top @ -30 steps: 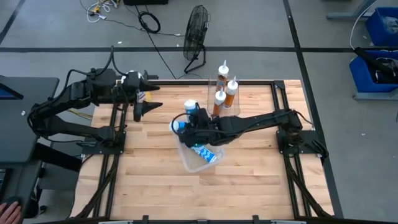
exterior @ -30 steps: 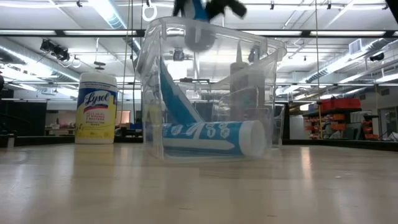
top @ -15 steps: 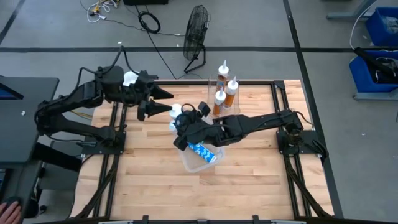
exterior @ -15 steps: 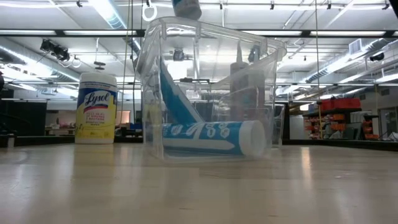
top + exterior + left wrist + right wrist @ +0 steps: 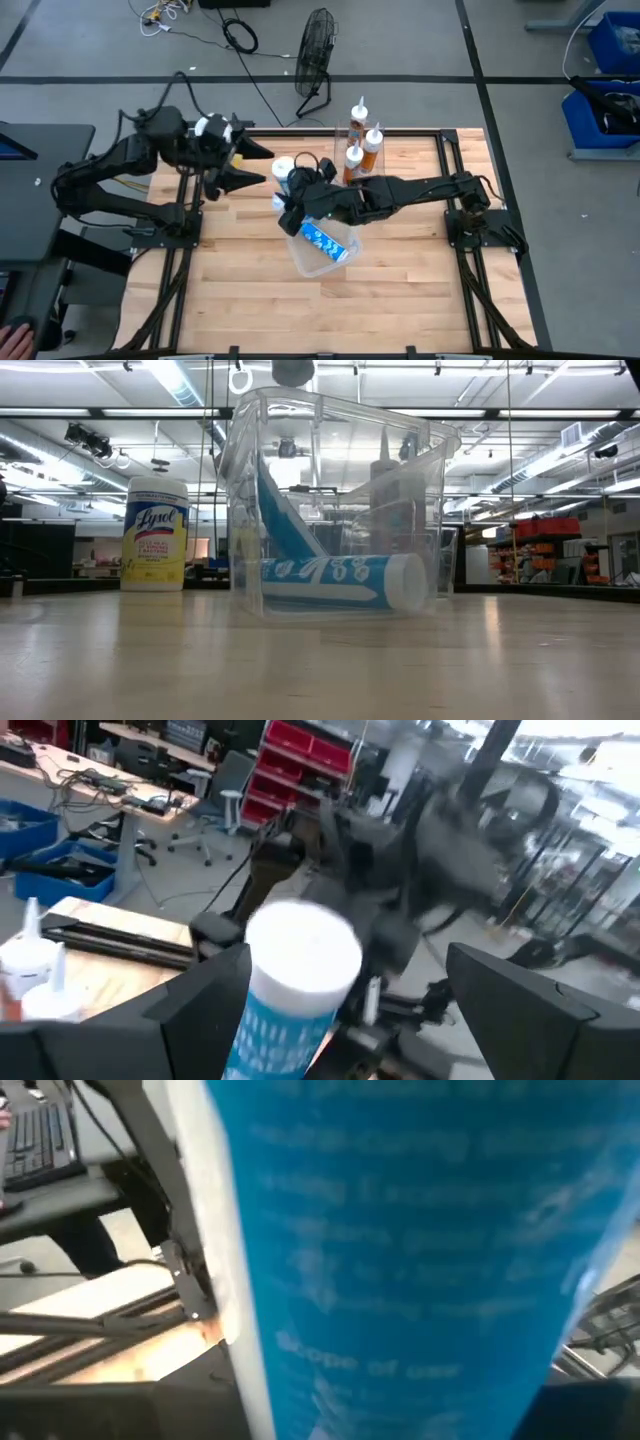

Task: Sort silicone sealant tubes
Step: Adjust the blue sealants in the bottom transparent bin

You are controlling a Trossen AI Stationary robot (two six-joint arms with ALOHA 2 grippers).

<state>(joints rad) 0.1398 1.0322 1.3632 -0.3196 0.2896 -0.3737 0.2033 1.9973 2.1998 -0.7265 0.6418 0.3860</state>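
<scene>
A workshop floor of grey concrete lay around the wooden table (image 5: 250, 310), with a black fan (image 5: 316, 45) standing at the upper middle of the high view. The right arm reached from the right side to the table's centre, and its right gripper (image 5: 297, 195) pinched a blue sealant tube (image 5: 285, 172), holding it just above and to the upper left of the clear bin (image 5: 305, 262). That tube was blue with white print and a flat white end; in the right wrist view its blue body filled nearly the whole frame, and in the left wrist view its white end stood at centre. The clear bin sat at the middle of the table and held two more blue tubes (image 5: 340, 582), one lying flat along the bottom, the other leaning slantwise against the wall. Behind it, at upper centre, a smaller clear container (image 5: 362, 148) held three orange tubes (image 5: 372, 150) upright, white nozzles up. The left gripper (image 5: 255, 163) hovered at the upper left, fingers spread, pointed toward the held tube. A yellow canister (image 5: 154, 532) stood left of the bin in the low view.
</scene>
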